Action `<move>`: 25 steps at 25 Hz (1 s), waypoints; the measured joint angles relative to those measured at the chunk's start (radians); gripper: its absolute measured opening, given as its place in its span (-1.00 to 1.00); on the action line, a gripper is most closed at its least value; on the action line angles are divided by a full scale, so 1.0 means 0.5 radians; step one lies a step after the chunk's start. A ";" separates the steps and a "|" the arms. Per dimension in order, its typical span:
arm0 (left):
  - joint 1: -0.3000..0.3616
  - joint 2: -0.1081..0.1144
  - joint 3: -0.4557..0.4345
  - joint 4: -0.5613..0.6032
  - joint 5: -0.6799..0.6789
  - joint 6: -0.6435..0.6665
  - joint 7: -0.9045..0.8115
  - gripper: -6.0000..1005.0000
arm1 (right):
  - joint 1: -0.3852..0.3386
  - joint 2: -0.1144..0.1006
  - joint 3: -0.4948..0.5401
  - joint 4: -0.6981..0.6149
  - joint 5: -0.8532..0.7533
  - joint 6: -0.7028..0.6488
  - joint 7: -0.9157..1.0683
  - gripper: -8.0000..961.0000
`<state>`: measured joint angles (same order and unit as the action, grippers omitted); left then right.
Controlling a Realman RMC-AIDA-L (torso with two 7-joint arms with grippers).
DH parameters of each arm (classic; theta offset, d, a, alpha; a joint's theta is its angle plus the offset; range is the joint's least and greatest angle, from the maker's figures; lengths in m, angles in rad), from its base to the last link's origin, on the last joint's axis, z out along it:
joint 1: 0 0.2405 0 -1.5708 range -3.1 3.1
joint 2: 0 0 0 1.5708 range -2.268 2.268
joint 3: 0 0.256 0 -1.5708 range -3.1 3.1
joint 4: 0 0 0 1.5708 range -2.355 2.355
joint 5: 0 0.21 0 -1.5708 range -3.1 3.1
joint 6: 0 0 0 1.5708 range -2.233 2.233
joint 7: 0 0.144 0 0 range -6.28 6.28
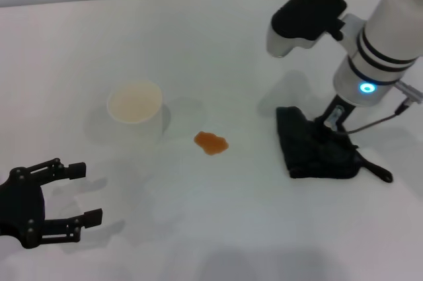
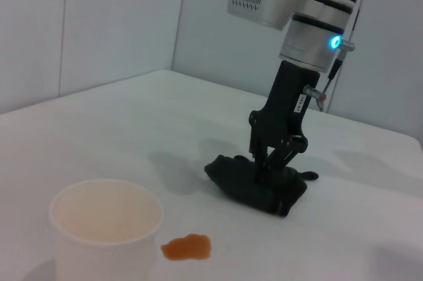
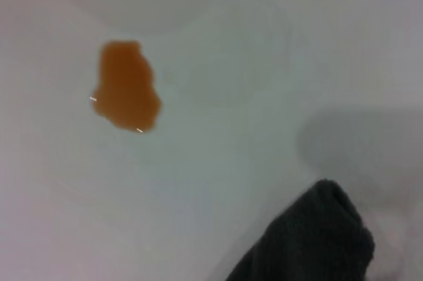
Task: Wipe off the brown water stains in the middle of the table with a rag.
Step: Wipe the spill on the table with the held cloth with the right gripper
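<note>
The right gripper is grasping the rag, jaws closing narrowly into it on the tabletop; next, dragging it onto the brown water stains beside them.

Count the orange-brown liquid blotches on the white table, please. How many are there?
1. The single orange-brown liquid blotch lies on the white smooth tabletop, between the white paper cup and the black cloth rag. No others are visible.

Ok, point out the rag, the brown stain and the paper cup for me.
rag (image 1: 316, 150): head view, middle of the black bundle.
brown stain (image 1: 211, 142): head view, centre of the blotch.
paper cup (image 2: 106, 218): left wrist view, inside the rim.
</note>
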<state>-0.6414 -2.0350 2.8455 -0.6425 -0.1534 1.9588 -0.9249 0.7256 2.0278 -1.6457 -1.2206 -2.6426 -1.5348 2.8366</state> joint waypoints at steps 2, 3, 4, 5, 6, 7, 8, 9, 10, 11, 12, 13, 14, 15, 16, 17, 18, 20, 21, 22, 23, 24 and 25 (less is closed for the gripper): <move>0.000 0.000 0.000 0.000 0.004 0.004 0.000 0.78 | 0.031 0.000 -0.048 -0.018 0.027 0.008 -0.001 -0.78; -0.002 -0.001 0.000 0.000 0.008 0.005 0.000 0.78 | 0.044 0.000 -0.064 -0.018 0.037 0.014 -0.001 -0.79; -0.005 -0.001 0.000 0.002 0.011 0.005 0.000 0.78 | 0.062 0.000 -0.088 -0.015 0.047 0.021 -0.002 -0.79; -0.009 -0.001 0.000 0.004 0.014 0.005 0.000 0.78 | 0.084 0.001 -0.117 -0.005 0.059 0.032 -0.002 -0.79; -0.014 -0.001 0.000 0.005 0.016 0.005 0.001 0.78 | 0.109 0.000 -0.156 0.006 0.075 0.051 -0.002 -0.79; -0.016 -0.001 0.000 0.006 0.016 0.005 0.002 0.78 | 0.129 0.000 -0.184 0.016 0.090 0.068 -0.002 -0.79; -0.019 -0.001 0.000 0.007 0.017 0.006 0.002 0.78 | 0.143 0.000 -0.205 0.025 0.103 0.082 -0.002 -0.79; -0.021 -0.001 0.000 0.007 0.017 0.006 0.002 0.78 | 0.174 0.000 -0.241 0.042 0.128 0.107 -0.002 -0.79; -0.021 -0.001 0.000 0.007 0.017 0.006 0.002 0.78 | 0.202 0.000 -0.273 0.063 0.153 0.130 -0.003 -0.79; -0.023 -0.001 0.000 0.008 0.018 0.008 0.002 0.78 | 0.225 0.000 -0.293 0.080 0.172 0.147 -0.003 -0.79; -0.023 -0.001 0.000 0.007 0.019 0.008 0.002 0.78 | 0.253 0.000 -0.321 0.102 0.194 0.168 -0.004 -0.79; -0.024 -0.001 0.000 0.007 0.021 0.009 0.001 0.78 | 0.279 0.000 -0.349 0.123 0.216 0.186 -0.005 -0.79; -0.025 -0.001 0.000 0.007 0.022 0.009 0.001 0.78 | 0.301 0.000 -0.373 0.136 0.236 0.204 -0.007 -0.79; -0.026 -0.001 0.000 0.007 0.024 0.010 0.001 0.78 | 0.323 0.000 -0.399 0.146 0.256 0.224 -0.009 -0.79; -0.026 -0.001 0.000 0.007 0.024 0.010 0.001 0.78 | 0.334 0.000 -0.416 0.150 0.269 0.238 -0.009 -0.79; -0.026 -0.001 0.000 0.007 0.025 0.011 0.001 0.78 | 0.344 0.000 -0.432 0.153 0.284 0.257 -0.010 -0.79; -0.026 -0.001 0.000 0.008 0.025 0.012 0.001 0.78 | 0.349 0.000 -0.445 0.154 0.293 0.273 -0.011 -0.79; -0.027 -0.001 0.000 0.008 0.025 0.014 0.001 0.78 | 0.356 0.000 -0.459 0.156 0.310 0.311 -0.015 -0.79; -0.027 0.000 0.000 0.008 0.025 0.016 0.001 0.78 | 0.359 0.000 -0.462 0.157 0.315 0.343 -0.018 -0.79; -0.027 0.000 0.000 0.007 0.025 0.019 0.001 0.78 | 0.359 0.000 -0.465 0.157 0.318 0.360 -0.020 -0.79; -0.027 0.002 0.000 0.005 0.025 0.022 0.002 0.78 | 0.360 0.000 -0.469 0.160 0.320 0.387 -0.022 -0.79; -0.027 0.005 0.000 0.001 0.025 0.025 0.003 0.78 | 0.360 0.000 -0.473 0.163 0.320 0.405 -0.025 -0.79; -0.027 0.007 0.000 0.000 0.025 0.026 0.003 0.78 | 0.361 0.000 -0.476 0.169 0.321 0.432 -0.030 -0.79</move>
<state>-0.6551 -2.0316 2.8455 -0.6427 -0.1410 1.9719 -0.9236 0.9058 2.0279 -1.8838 -1.1361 -2.4821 -1.3189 2.8218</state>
